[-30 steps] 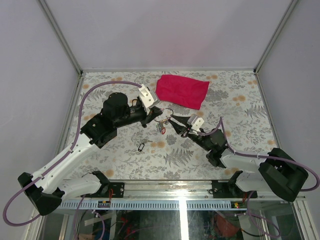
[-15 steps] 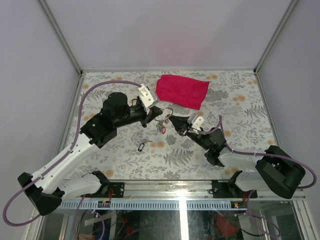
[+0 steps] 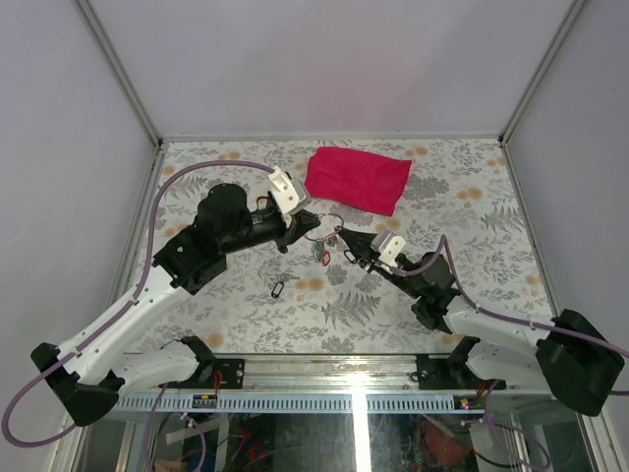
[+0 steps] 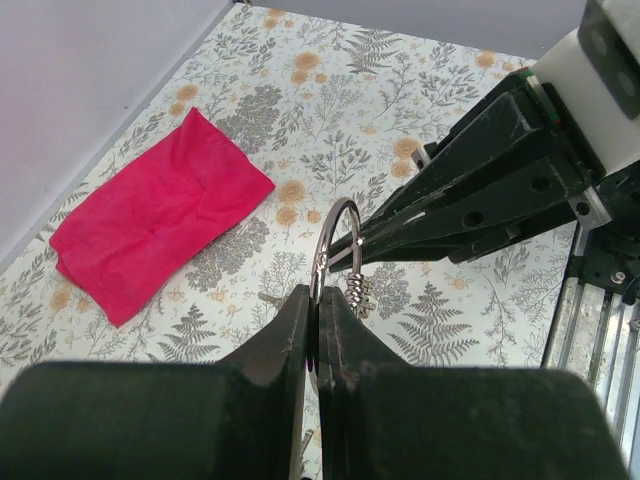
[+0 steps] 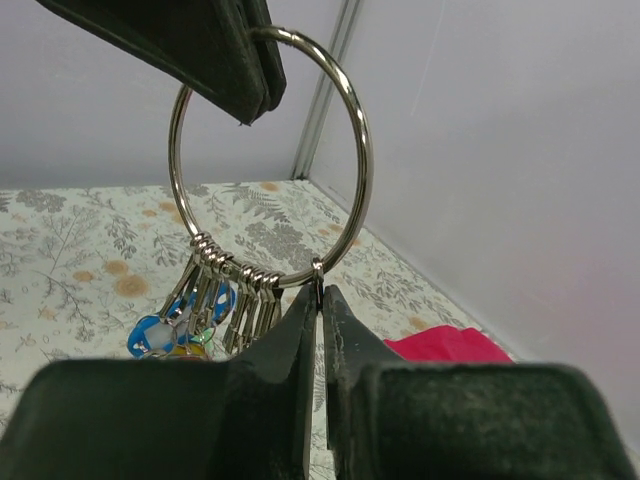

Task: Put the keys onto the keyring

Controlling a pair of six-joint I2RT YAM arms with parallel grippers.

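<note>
Keyring [image 5: 366, 150]: thin round silver wire, polished, held upright in the air between my two claws.
Left claw [image 4: 316, 295]: jaws closed flat on the ring's upper arc, with nothing else in it.
Right claw [image 5: 320, 295]: jaws all but shut, tips pinching a small silver shank hooked on the lower arc.
Keys [image 5: 215, 300]: small silver shanks with coloured plastic tags, threaded and hanging in a tight bunch just beside my right tips.
Black-tagged key [image 3: 278, 289]: lying flat on the patterned table [image 3: 472, 197], below and well apart from both claws.
Step, as I judge it: threading, mostly done.
Next call: open my left claw and let go of the ring while my right keeps hold.
Red cloth [image 3: 357, 180]: soft, folded, beyond both claws.
</note>
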